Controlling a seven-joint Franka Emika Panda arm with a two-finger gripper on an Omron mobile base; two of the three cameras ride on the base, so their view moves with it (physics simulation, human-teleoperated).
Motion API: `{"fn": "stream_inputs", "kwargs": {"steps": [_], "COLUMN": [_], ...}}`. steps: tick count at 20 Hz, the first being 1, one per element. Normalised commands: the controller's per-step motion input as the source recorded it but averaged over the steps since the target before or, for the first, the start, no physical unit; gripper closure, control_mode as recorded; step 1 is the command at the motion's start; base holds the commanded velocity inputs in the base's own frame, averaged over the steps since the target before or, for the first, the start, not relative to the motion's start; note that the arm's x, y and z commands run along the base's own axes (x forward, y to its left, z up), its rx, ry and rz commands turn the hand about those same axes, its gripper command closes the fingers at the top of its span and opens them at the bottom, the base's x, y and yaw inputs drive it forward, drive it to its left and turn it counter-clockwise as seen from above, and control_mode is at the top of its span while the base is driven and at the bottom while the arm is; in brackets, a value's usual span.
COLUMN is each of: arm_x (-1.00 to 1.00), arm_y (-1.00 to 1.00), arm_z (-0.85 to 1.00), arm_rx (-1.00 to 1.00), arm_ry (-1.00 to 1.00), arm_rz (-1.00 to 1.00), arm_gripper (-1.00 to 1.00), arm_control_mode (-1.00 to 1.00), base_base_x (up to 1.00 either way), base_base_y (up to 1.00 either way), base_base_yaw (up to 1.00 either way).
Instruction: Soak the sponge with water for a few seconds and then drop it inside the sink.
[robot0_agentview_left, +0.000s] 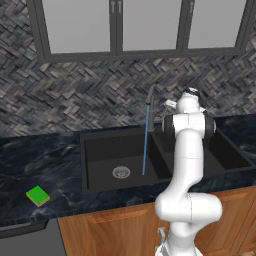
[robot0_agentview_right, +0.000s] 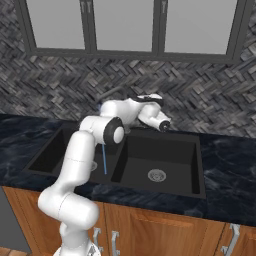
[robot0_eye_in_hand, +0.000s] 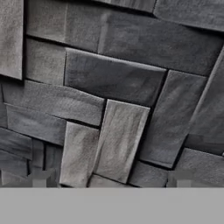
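**Water running into the sink, sponge left on the tabletop, arm raised toward the wall**

A rendered kitchen was shown from two cameras behind a white robot arm. A black double-basin sink (robot0_agentview_left: 100, 150) was set into a dark marbled tabletop (robot0_agentview_left: 30, 155), with wooden cabinet fronts (robot0_agentview_left: 110, 230) below it. Behind the sink a wall of grey herringbone tiles (robot0_agentview_left: 75, 90) was seen, and above that a row of grey-framed wall cabinets.

A thin blue stream of water (robot0_agentview_left: 145, 145) was seen falling straight down from a dark faucet (robot0_agentview_left: 151, 97) into the left basin, landing just to the right of its round silver drain (robot0_agentview_left: 121, 172). A second silver drain (robot0_agentview_right: 156, 175) was visible in the right basin.

The sponge (robot0_agentview_left: 38, 196), green on top with a yellow-orange layer beneath, was lying flat on the tabletop to the left of the sink, near the front edge and well apart from the water. Nothing was touching it.

The arm was bent up over the divider between the basins, its hand held high behind the right basin. The end effector (robot0_agentview_right: 165, 125) was pointed at the tiled wall and was holding nothing. In the hand view, its two dark fingertips (robot0_eye_in_hand: 39, 179) were set far apart at the bottom corners, so the jaws were spread wide, with close-up grey tiles ahead of them.

No brand, label or readable writing could be made out on anything.
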Motion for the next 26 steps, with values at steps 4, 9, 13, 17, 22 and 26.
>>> {"fn": "stream_inputs", "kwargs": {"steps": [4,9,13,17,22,26], "arm_x": [0.00,-0.10,-0.28,-0.44,-0.56,-0.71], "arm_y": [-0.23,-0.21,-0.31,-0.22,-0.12,0.00], "arm_z": [0.29,0.19,0.13,0.13,0.00,0.00], "arm_rx": [0.01,0.00,0.00,0.00,0.00,0.00], "arm_ry": [0.19,0.33,0.31,0.27,0.23,0.07], "arm_rz": [0.00,0.00,0.00,0.00,0.00,0.00], "arm_gripper": [-1.00,-1.00,-1.00,-1.00,-1.00,-1.00], "arm_control_mode": [-1.00,-1.00,-1.00,-1.00,-1.00,-1.00], "base_base_x": [0.00,0.00,0.00,0.00,0.00,0.00], "base_base_y": [0.00,0.00,0.00,0.00,0.00,0.00], "base_base_yaw": [0.00,0.00,0.00,0.00,0.00,0.00]}}
